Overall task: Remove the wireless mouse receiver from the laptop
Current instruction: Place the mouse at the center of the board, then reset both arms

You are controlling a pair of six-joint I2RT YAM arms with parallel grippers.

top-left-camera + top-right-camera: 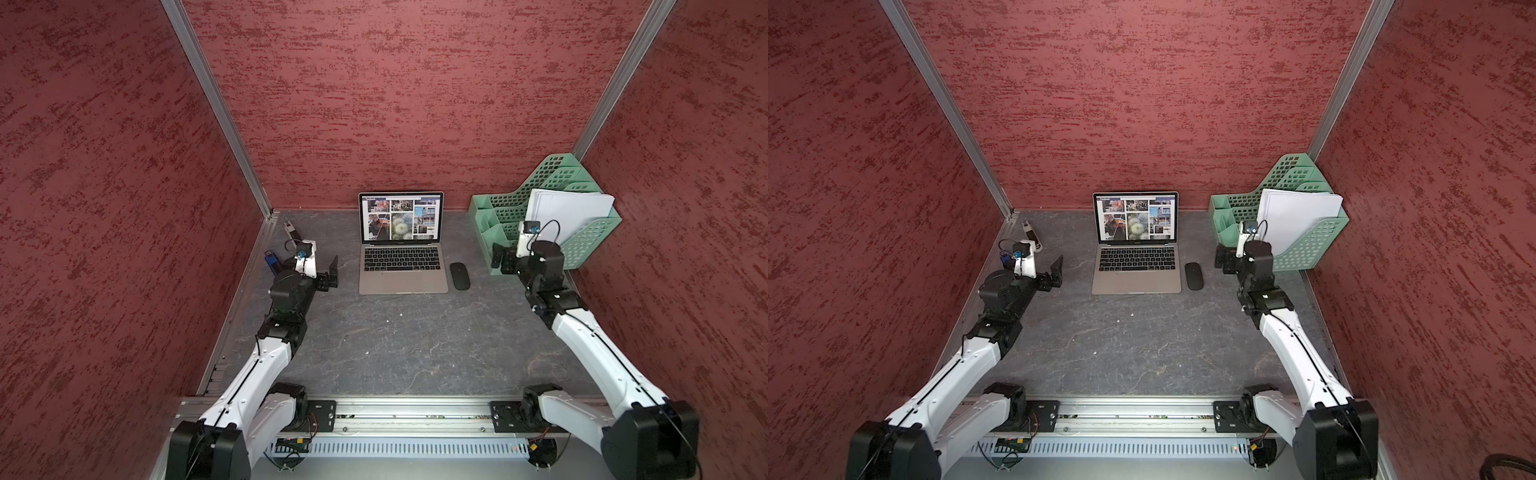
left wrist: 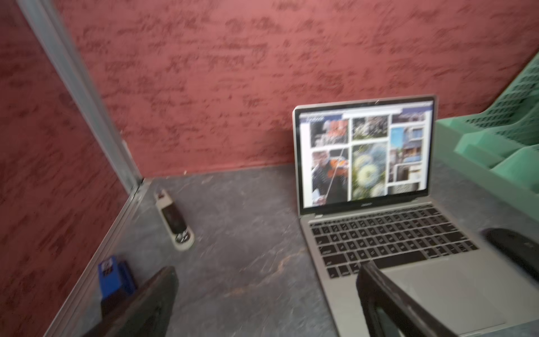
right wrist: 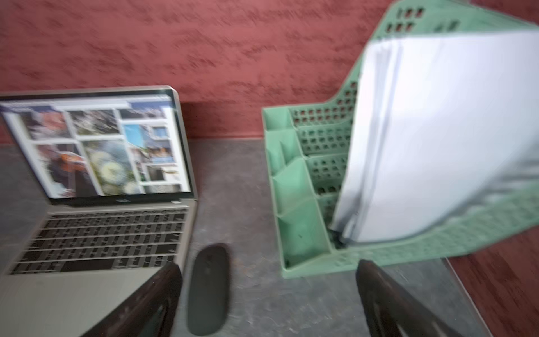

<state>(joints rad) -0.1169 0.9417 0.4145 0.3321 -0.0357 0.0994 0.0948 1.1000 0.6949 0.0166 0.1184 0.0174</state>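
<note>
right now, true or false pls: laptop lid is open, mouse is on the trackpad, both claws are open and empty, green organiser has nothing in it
1. The laptop has its lid open. True; its screen shows a grid of photos.
2. The black mouse is on the trackpad. False: it lies on the table beside the laptop, on the robot's right.
3. Both claws are open and empty. True: the left claw and the right claw hold nothing.
4. The green organiser has nothing in it. False: white papers stand in it.
</note>
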